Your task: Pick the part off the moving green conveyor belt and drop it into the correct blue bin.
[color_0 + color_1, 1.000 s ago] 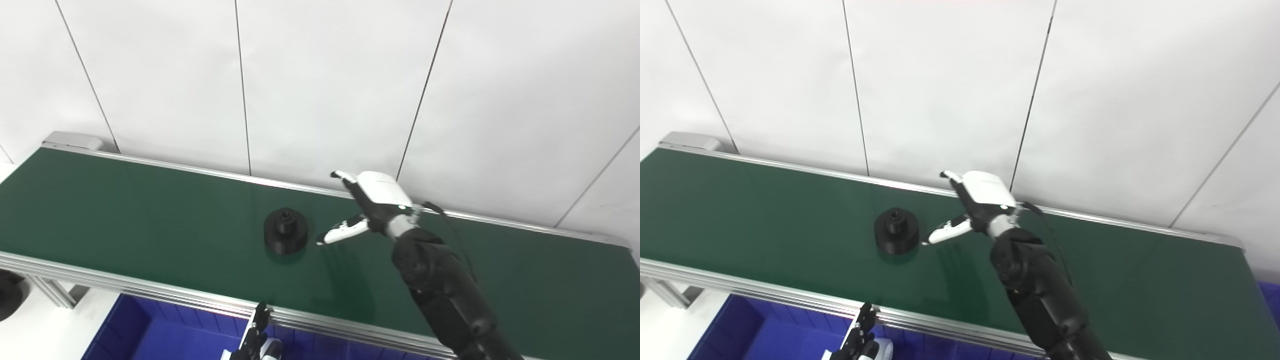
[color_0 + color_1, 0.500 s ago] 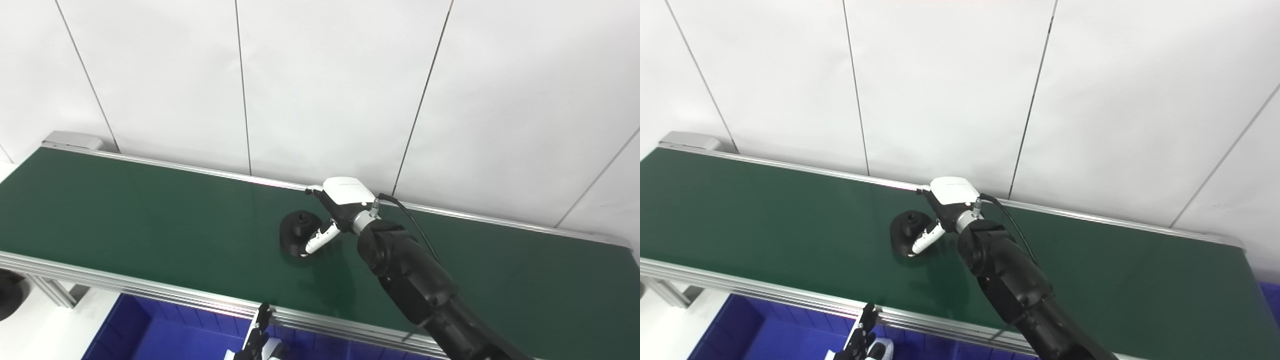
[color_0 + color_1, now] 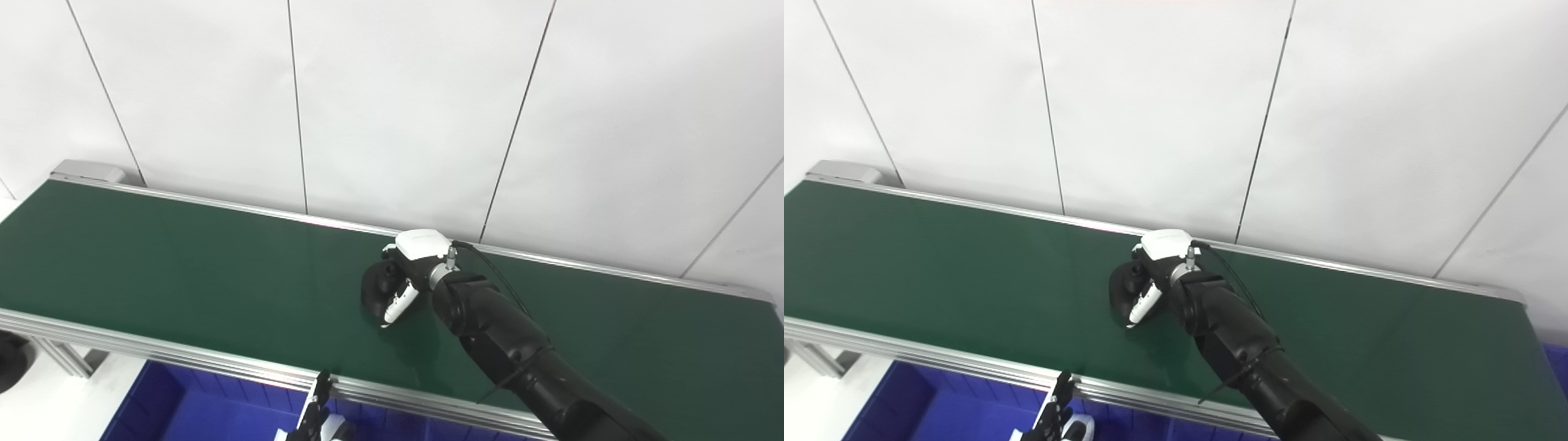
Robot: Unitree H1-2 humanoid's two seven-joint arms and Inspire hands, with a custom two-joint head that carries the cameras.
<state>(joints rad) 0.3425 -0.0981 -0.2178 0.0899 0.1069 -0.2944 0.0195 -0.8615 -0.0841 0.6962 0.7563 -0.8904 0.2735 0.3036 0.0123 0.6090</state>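
Clearly the black part (image 3: 375, 289) lies on the green conveyor belt (image 3: 184, 269), just left of the right robot hand's (image 3: 409, 272) palm, fingers (image 3: 395, 305) curled round it, apparently clamped. Only the left robot hand's (image 3: 315, 419) fingertips show below; its state is unclear.

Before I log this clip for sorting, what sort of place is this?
Probably a factory-style sorting station or test cell: a green conveyor belt with metal rails, a blue bin below its near edge, and the right hand around a black part on the belt.
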